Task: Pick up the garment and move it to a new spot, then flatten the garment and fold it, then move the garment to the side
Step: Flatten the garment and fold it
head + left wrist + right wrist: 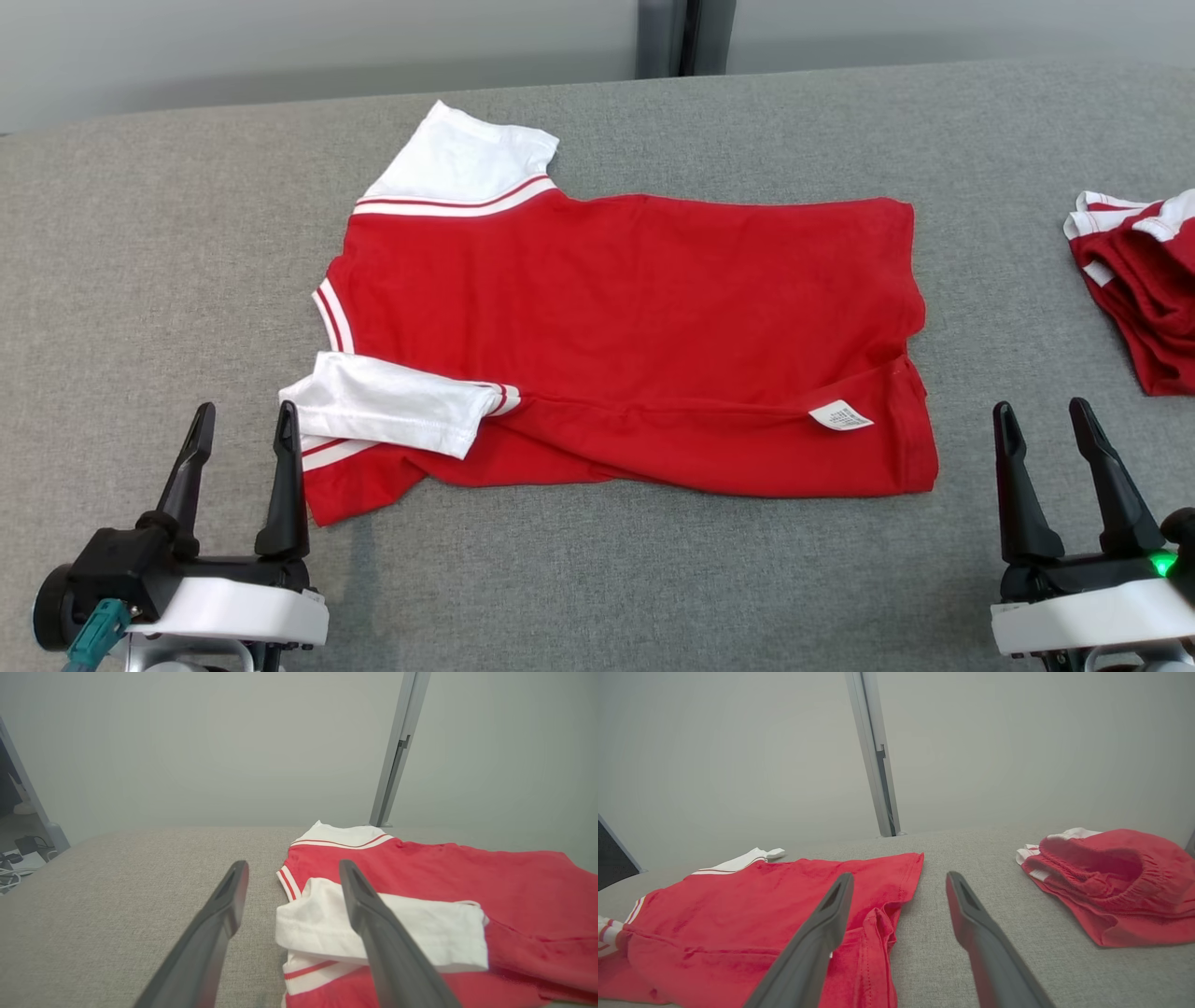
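Grippers: 2, left gripper and right gripper pointing forward, jaws standing apart, gripping nothing | garment: 1, lying spread ahead between both jaws | red bundle: 1, lying beyond right jaws

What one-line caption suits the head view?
Red-and-white shirt on grey fabric, left gripper and right gripper open nearby, red shorts apart.

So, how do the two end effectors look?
Both the left end effector and the right end effector have two long dark tapered fingers, a black base and a white shell. The left has a teal connector, the right a green light.
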Robot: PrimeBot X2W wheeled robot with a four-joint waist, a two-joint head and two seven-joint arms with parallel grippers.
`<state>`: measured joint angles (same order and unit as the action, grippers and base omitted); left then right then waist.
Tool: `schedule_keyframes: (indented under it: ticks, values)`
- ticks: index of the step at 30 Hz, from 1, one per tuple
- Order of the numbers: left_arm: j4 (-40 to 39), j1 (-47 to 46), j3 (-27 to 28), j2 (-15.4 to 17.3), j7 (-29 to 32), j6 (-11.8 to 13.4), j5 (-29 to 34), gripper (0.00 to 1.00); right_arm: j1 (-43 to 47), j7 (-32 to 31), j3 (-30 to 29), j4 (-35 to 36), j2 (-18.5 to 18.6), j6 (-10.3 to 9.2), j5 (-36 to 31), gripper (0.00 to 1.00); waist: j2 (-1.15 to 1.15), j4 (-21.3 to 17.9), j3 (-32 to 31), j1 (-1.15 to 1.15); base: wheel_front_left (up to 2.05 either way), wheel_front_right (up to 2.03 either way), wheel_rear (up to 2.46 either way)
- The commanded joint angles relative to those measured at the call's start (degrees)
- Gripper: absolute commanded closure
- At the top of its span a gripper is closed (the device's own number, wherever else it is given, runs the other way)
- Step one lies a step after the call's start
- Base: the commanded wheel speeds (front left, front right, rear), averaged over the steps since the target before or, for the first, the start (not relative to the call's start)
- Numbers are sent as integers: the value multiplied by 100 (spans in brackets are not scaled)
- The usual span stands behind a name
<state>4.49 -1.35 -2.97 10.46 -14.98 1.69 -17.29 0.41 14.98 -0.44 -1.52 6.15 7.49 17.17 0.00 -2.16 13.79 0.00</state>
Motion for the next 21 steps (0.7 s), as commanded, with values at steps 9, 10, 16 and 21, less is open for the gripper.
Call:
schedule_keyframes:
  ticks: [9, 10, 16, 21]
  values:
    - [267, -19, 38, -20, -10, -167, 69, 0, -38, 30, 28, -80, 93, 2, -50, 0, 0, 27, -39, 0, 0, 0, 0]
    - [298, -66, 13, -12, 17, -175, 56, 0, -70, 29, 38, -98, 114, 2, -55, 0, 0, 39, -23, 0, 0, 0, 0]
    - [817, -203, -181, -88, 247, -369, -113, 0, -182, 24, 269, -622, 194, 2, 21, 0, 0, 89, 182, 0, 0, 0, 0]
    - [1181, -327, -234, -145, 282, -459, -224, 0, -259, 26, 433, -1052, 175, 2, 122, 0, 0, 99, 300, 0, 0, 0, 0]
